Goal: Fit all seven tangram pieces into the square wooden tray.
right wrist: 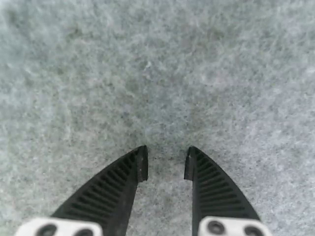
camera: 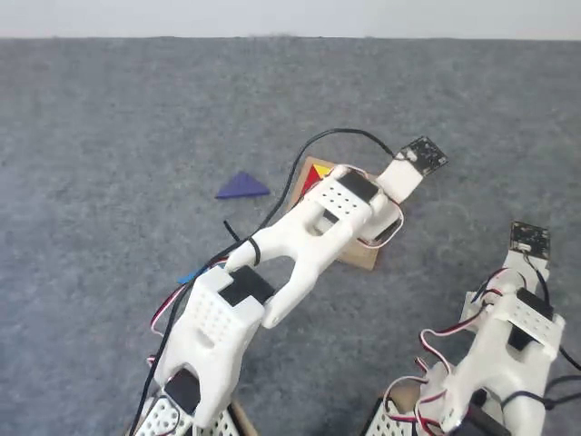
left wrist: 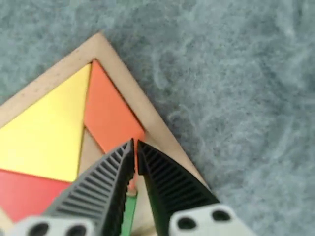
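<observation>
The square wooden tray (left wrist: 123,69) holds a yellow triangle (left wrist: 49,128), an orange parallelogram (left wrist: 106,113), a red piece (left wrist: 24,191) and a sliver of green piece (left wrist: 129,216). A strip of bare wood (left wrist: 91,152) shows between the yellow and orange pieces. My left gripper (left wrist: 134,145) is shut with nothing in it, its tips over the orange piece's edge near the tray rim. In the high view the left arm (camera: 300,245) covers most of the tray (camera: 363,257). A purple triangle (camera: 242,187) lies on the carpet, left of the tray. My right gripper (right wrist: 166,162) is open over bare carpet.
Grey carpet covers the whole table. The right arm (camera: 513,327) stands at the lower right, apart from the tray. A small blue sliver (camera: 189,276) shows beside the left arm; I cannot tell what it is.
</observation>
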